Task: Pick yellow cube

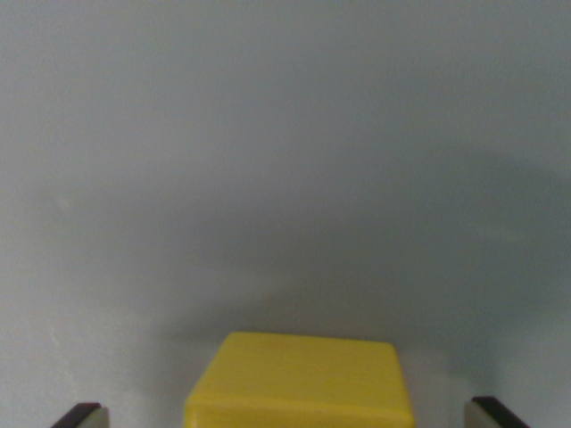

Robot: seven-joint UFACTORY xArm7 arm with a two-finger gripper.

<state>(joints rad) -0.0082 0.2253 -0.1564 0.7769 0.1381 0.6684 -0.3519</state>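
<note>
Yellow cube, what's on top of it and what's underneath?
Nothing rests on the yellow cube; its top is bare. It appears to sit on the grey surface, but the cube itself hides its underside.

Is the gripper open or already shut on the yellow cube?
Open. The fingertips sit at the wrist view's bottom corners, with clear gaps on both sides of the yellow cube between them.

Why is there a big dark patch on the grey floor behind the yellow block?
In the wrist view, that patch is a soft shadow on the grey surface, probably cast by the arm; the yellow cube looks slightly blurry, and the fingers barely show.
</note>
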